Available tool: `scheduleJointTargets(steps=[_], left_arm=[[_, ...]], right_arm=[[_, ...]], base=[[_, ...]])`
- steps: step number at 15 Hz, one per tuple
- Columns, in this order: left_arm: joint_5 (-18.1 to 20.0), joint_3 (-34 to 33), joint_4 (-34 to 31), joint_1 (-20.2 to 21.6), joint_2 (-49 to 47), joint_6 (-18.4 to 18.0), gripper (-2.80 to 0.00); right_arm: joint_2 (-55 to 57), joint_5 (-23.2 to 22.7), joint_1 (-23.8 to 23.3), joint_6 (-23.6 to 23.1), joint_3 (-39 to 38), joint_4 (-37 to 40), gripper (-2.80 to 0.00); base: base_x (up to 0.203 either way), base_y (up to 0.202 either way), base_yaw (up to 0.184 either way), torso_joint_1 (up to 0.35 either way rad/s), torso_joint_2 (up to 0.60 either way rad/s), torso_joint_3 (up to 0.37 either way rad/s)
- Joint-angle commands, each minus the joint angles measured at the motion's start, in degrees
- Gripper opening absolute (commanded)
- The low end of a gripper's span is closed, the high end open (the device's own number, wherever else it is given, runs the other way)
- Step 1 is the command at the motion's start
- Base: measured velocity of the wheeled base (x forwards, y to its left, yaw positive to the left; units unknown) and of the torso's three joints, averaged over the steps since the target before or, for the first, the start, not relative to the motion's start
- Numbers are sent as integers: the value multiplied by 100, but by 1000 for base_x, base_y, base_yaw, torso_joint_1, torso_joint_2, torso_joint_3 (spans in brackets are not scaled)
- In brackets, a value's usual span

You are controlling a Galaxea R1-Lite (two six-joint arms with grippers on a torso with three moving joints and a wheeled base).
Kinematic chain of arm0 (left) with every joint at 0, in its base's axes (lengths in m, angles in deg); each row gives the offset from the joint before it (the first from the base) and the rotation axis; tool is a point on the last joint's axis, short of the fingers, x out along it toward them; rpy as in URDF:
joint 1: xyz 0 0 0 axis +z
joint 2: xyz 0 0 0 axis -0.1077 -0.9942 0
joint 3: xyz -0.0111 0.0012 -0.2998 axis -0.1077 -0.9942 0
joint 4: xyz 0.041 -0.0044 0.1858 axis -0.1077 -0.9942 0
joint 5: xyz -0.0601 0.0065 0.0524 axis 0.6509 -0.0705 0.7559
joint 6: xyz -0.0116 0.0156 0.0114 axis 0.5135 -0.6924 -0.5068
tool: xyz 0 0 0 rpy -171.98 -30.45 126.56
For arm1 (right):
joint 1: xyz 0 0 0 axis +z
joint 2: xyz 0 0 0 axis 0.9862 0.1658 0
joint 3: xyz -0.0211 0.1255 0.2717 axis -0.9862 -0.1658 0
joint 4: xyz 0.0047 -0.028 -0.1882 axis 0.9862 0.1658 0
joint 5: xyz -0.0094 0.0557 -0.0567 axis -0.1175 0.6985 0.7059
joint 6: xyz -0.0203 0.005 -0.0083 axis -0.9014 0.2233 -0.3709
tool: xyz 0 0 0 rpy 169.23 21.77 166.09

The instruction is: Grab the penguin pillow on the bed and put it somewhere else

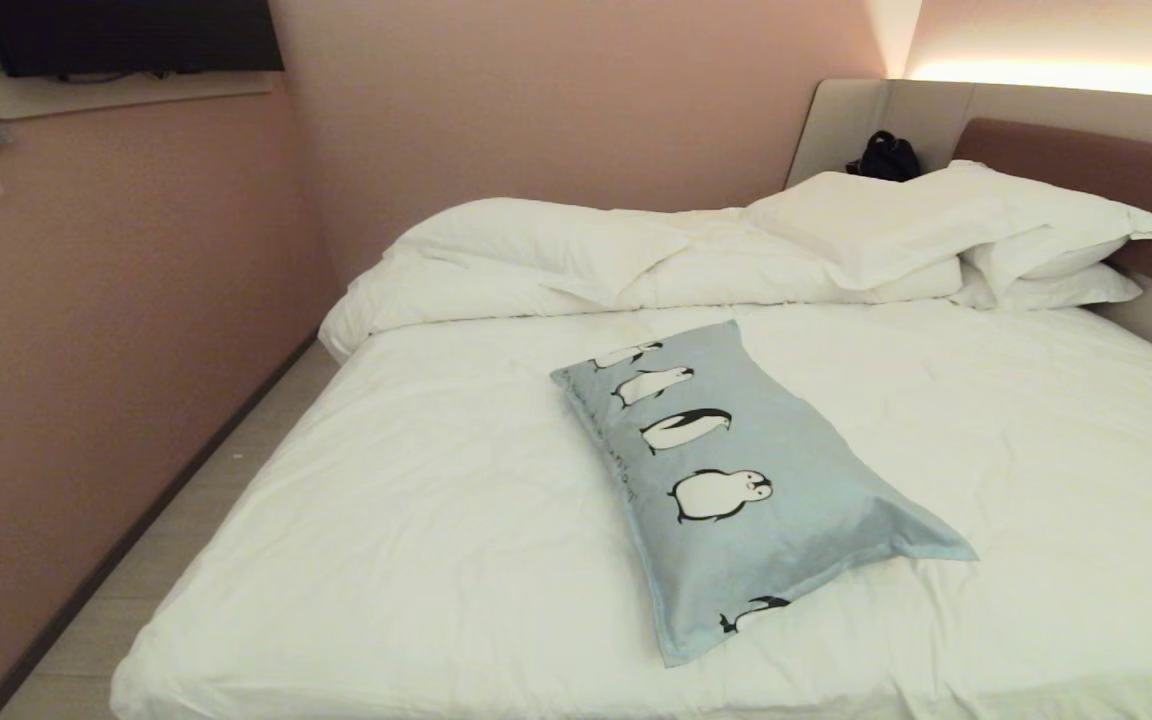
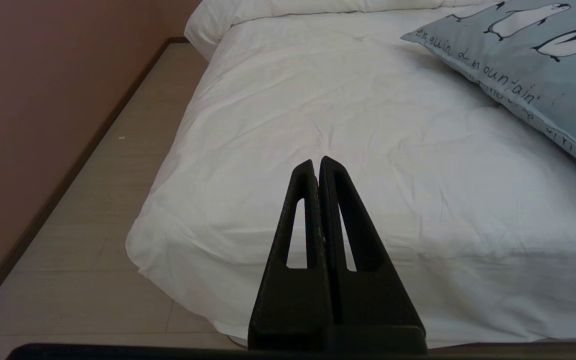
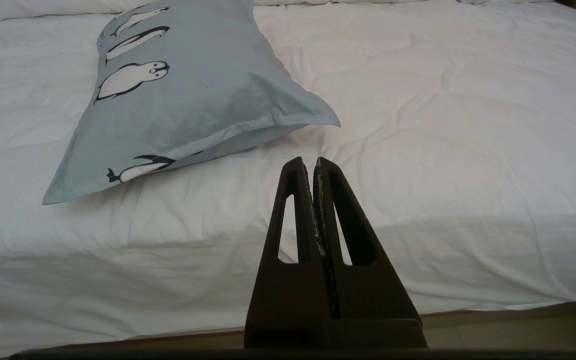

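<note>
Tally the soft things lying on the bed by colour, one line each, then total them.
Pale blue-grey rectangular penguin pillow: 1
Plain white pillows, stacked by the brown padded headboard: 3
Bunched white duvet: 1
Total: 5

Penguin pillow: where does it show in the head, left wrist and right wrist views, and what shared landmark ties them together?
Head view: the penguin pillow lies at centre, slanted on the bed.
Left wrist view: its lettered edge and several penguins show, upper right corner, beyond the shut left gripper.
Right wrist view: upper left, beyond the shut right gripper.
Shared landmark: the row of penguins on the cover.
</note>
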Motion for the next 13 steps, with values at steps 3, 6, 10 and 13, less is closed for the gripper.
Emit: scheduleJointTargets(steps=[3, 6, 10, 13], left_arm=[[-2, 0, 2, 1, 2, 0, -280], [-2, 0, 2, 1, 2, 0, -280], [-2, 0, 2, 1, 2, 0, -280], [-2, 0, 2, 1, 2, 0, -280]], right_arm=[[7, 2, 0, -11, -5, 2, -280], [7, 5, 0, 7, 4, 6, -280], [7, 0, 0, 69, 3, 2, -280], [7, 4, 0, 76, -5, 2, -280]], base=[[0, 0, 0, 0, 0, 0], [0, 0, 0, 0, 0, 0], [0, 0, 0, 0, 0, 0], [0, 0, 0, 0, 0, 0]])
